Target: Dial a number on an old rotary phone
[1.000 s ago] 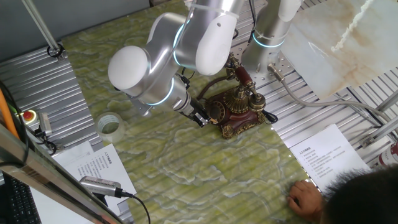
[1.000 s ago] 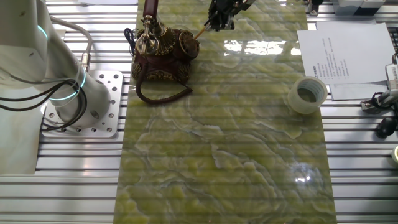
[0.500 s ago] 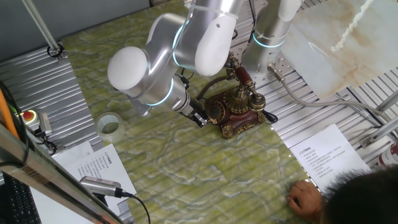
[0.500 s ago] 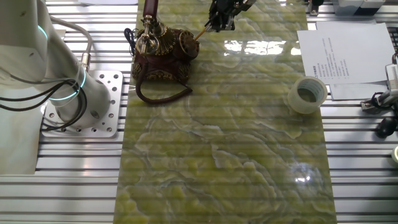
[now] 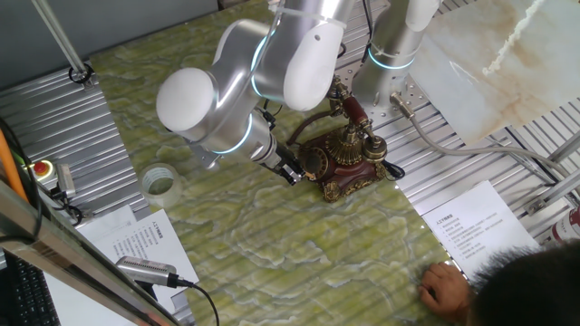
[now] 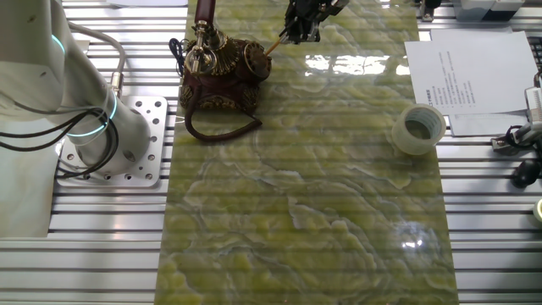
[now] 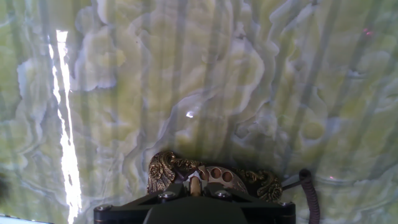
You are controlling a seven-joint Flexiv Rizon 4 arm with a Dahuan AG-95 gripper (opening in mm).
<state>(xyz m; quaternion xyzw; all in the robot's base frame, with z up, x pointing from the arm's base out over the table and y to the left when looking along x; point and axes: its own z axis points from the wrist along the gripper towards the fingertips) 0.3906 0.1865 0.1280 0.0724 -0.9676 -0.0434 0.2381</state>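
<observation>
Green marbled tabletop. Old rotary phone at its far left end, handset cradled. Tape roll well apart, right. Gripper just beside the dial — a thin stick touching it; jaw width unclear.

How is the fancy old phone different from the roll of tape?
The old rotary phone is dark red-brown with gold trim; the roll of tape is pale and see-through. The phone is ornate, with a handset and cord; the tape is a plain ring. The gripper reaches toward the phone; papers are near the tape. Both sit on the green mat.
</observation>
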